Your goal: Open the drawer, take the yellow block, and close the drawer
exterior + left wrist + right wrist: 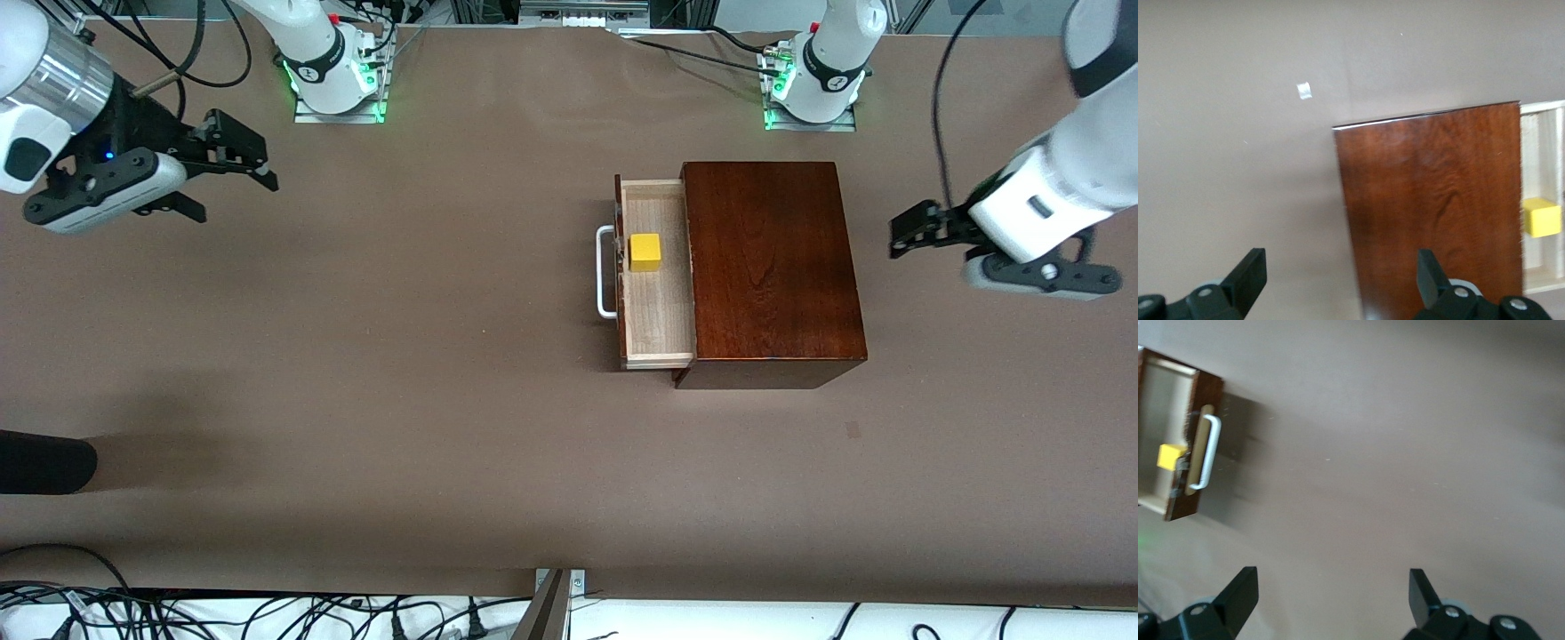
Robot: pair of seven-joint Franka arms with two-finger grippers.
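Drawer (656, 293) already pulled out, yellow block (645, 252) lying inside near the handle; taking the block comes next. Right gripper (233, 169) over bare table (400, 356), fingers spread and empty; left gripper (916, 233) beside the box, likewise spread. Calls for descending over the block and pinching it.

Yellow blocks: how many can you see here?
1. The yellow block lies in the open drawer, close to its front with the white handle. More could be hidden inside the wooden box.
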